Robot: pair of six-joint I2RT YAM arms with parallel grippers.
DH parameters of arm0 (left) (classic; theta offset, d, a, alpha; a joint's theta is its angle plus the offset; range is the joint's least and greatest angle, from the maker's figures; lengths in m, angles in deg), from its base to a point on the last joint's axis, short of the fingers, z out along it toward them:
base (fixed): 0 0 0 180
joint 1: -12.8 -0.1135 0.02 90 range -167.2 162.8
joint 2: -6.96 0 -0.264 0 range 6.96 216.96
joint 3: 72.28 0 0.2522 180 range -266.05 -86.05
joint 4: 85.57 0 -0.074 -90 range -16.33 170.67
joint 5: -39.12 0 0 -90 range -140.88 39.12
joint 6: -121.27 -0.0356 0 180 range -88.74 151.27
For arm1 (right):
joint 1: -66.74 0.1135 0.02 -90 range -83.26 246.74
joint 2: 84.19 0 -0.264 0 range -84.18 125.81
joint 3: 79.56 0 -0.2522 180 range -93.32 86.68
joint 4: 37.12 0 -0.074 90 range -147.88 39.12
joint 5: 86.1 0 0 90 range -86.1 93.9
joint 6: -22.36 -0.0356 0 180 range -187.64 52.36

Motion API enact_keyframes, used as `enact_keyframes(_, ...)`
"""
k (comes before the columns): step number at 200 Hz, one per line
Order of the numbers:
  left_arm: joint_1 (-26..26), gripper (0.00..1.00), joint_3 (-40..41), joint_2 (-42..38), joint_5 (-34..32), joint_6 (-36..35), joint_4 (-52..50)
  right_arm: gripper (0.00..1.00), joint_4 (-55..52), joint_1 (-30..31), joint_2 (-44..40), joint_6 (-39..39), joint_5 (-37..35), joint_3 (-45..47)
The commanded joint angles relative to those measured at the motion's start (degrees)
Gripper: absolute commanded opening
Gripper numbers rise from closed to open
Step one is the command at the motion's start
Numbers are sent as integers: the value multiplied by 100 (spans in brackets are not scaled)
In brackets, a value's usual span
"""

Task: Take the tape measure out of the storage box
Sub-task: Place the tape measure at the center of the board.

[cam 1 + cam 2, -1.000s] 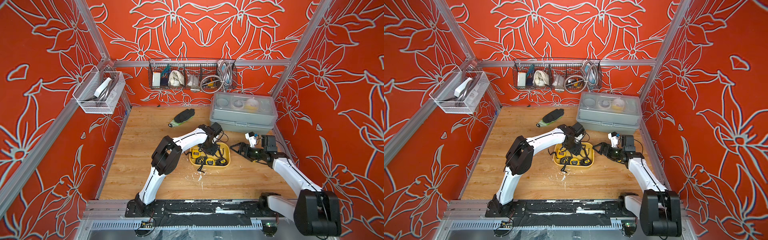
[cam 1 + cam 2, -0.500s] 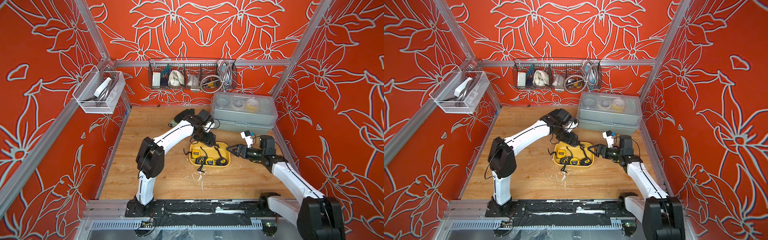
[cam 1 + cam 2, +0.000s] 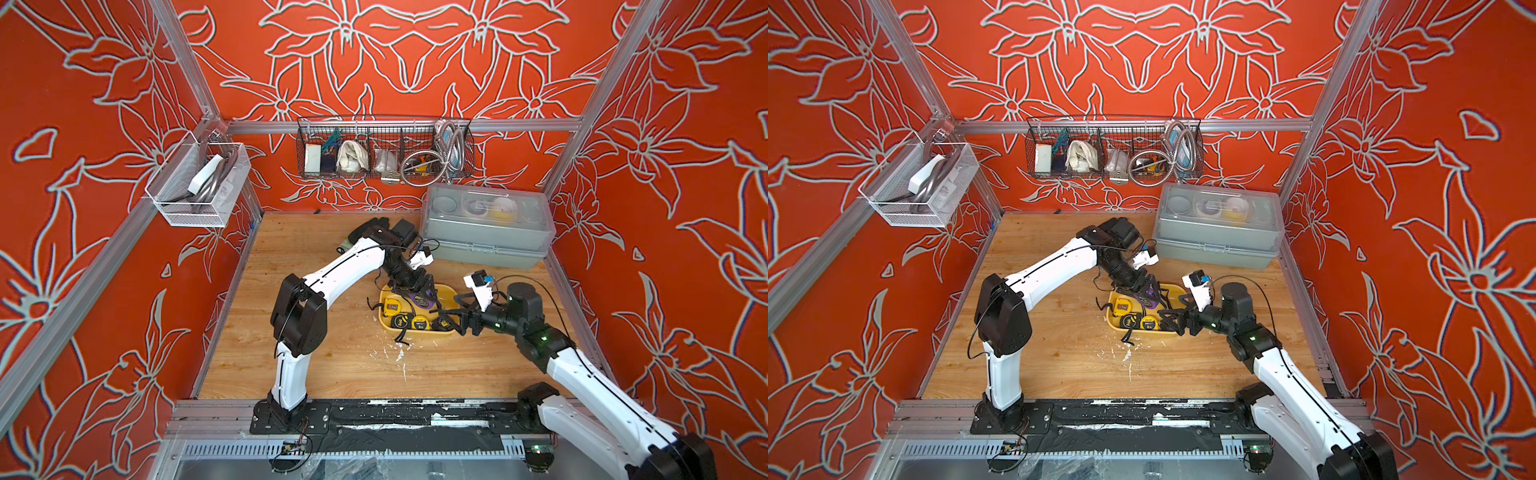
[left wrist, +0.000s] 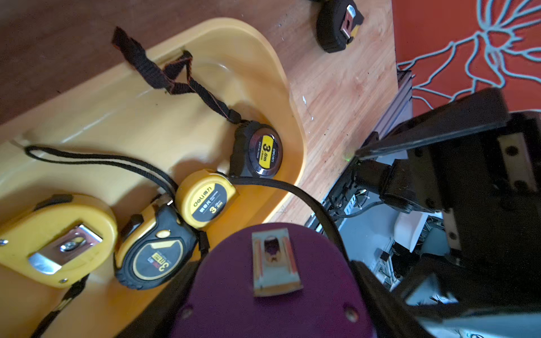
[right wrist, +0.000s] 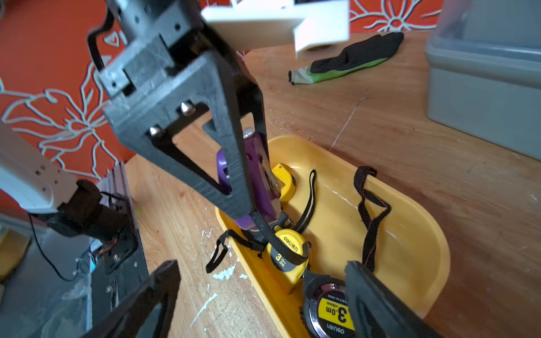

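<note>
Over the storage box [image 5: 409,248]: left gripper [image 5: 254,212] clamps the purple tape measure [image 4: 234,292], raised, strap trailing inside; right gripper [image 5: 262,263] gapes, empty. Clearing the rim remains.

Black tape [image 4: 257,152], in a corner of the box [image 4: 289,96]: yellow label reads "3.0m" and "deli", small print beside it too fine to read. Yellow tape [image 4: 205,199], just beside it along the box's long edge: "deli", "3", ".0m", plus Chinese characters I can't make out. Black-yellow tape [image 4: 155,254], next along that edge: "3m", rest unreadable. Right wrist view shows the same "3.0m deli" and "deli 3.0m"
</note>
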Motion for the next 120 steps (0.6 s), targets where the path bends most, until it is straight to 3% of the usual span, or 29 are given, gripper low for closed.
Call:
enact_keyframes(1, -36, 47, 22, -324, 535, -71, -225, 85, 55, 279, 173, 344, -46, -352)
enact_keyframes(22, -33, 47, 13, -365, 733, -38, -263, 83, -398, 694, 443, 710, -263, -700)
enact_keyframes(59, -29, 47, 34, -458, 913, -44, -363, 78, 127, 826, 820, 505, -277, -798)
enact_keyframes(120, 7, 47, 139, -555, 1059, -58, -430, 40, 733, 1055, 1214, 249, -395, -879)
